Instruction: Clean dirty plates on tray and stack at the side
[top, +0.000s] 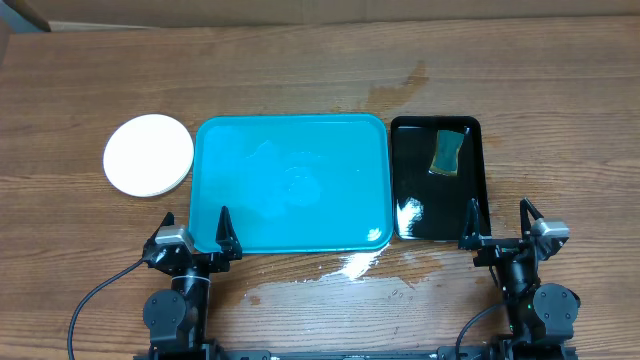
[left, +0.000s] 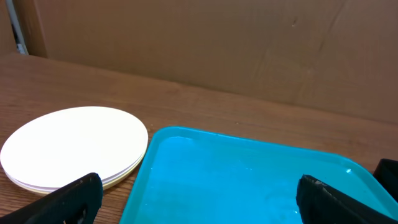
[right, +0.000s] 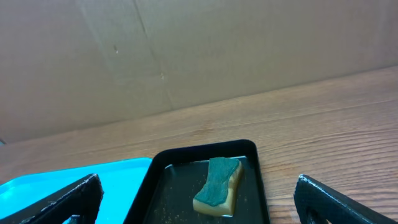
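- The stacked plates (top: 148, 155) are found on the bare table just beside the turquoise tray's (top: 290, 180) left edge. Nothing lies on the tray, so the task is judged all but done.
- The left gripper (top: 197, 225) and right gripper (top: 498, 220) are held spread wide and empty, the left at the turquoise tray's near side, the right at the black tray's.
- The stack lies ahead-left of the left gripper, which is the nearer one. Being round, the plates have no long axis.
- Layered plate rims (left: 118, 177) are shown only by the left wrist view; from overhead a single white disc is seen.

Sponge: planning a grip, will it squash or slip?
The sponge probably squashes and weighs little: it looks like foam under a green scrub layer. It may slide when pushed, since the black tray looks glossy and wet.
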